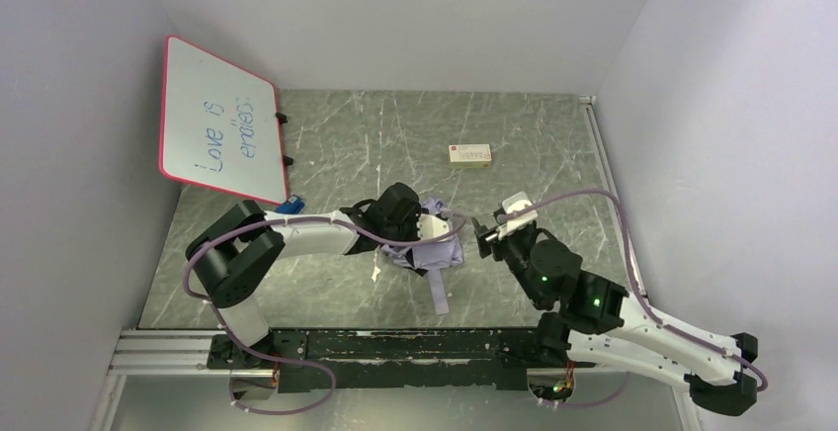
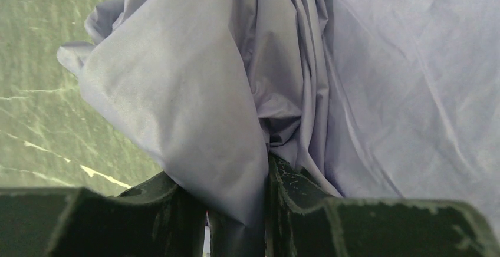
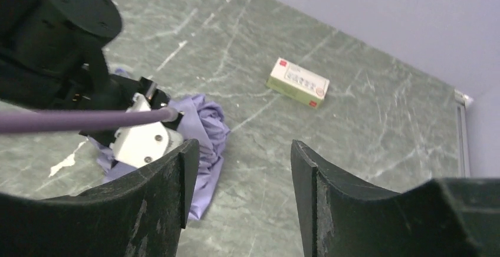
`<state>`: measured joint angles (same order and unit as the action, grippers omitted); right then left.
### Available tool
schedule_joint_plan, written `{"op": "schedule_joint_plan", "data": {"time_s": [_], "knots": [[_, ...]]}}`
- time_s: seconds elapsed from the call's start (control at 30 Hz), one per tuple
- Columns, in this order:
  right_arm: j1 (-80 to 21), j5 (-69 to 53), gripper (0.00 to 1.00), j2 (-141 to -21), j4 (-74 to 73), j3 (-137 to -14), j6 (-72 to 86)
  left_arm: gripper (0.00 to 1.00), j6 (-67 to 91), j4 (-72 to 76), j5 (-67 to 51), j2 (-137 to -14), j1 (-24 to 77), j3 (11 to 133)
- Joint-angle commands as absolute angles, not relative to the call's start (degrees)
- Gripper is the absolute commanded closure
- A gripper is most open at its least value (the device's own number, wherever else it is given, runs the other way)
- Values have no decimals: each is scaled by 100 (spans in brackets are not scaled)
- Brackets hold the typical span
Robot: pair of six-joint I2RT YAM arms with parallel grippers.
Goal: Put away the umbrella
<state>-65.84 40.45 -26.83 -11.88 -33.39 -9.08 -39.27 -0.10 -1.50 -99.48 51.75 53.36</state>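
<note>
The umbrella (image 1: 438,253) is a crumpled bundle of pale lavender fabric lying on the green marble table at the middle, with a strip of it trailing toward the near edge. My left gripper (image 1: 427,230) is over the bundle and shut on a fold of its fabric (image 2: 236,168), which fills the left wrist view. My right gripper (image 1: 481,237) is open and empty, just right of the umbrella. In the right wrist view the umbrella (image 3: 206,130) lies beyond my left fingertip (image 3: 177,180), partly hidden by the left arm. The shaft and handle are hidden.
A red-framed whiteboard (image 1: 219,120) with blue writing leans against the left wall. A small white box (image 1: 469,155) lies on the table toward the back, also in the right wrist view (image 3: 298,83). A small blue object (image 1: 290,205) sits below the whiteboard.
</note>
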Motion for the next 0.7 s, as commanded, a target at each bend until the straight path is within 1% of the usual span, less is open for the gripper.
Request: {"op": "schedule_joint_plan", "data": {"time_s": [0.0,0.07,0.13,0.27,0.37,0.5,0.6,0.67], "knots": [[-6393,4592,39,-3151,-1506,-3669,-215,83,-4644,306,576,-10014,5080,4857],[-6048,4345,40,-3430,-1596,-3804,-26,83,-4749,431,695,-10049,5073,4839],[-5329,3678,40,-3719,-1669,-3917,177,83,-4807,509,815,-10131,5073,4860],[-3186,1265,40,-4399,-1568,-4127,414,83,-4999,967,912,-10119,5130,4670],[-2049,-362,38,-5275,-1333,-4307,333,83,-5165,1407,827,-10033,5168,4432],[-1659,-1417,35,-6361,-744,-4516,59,83,-5642,2091,775,-10035,5273,4044],[-1620,-1974,35,-7071,-283,-4828,50,83,-6037,2650,863,-10151,5363,3786],[-1627,-2602,34,-7442,197,-4940,-287,83,-6300,3104,935,-10278,5428,3640]]}}
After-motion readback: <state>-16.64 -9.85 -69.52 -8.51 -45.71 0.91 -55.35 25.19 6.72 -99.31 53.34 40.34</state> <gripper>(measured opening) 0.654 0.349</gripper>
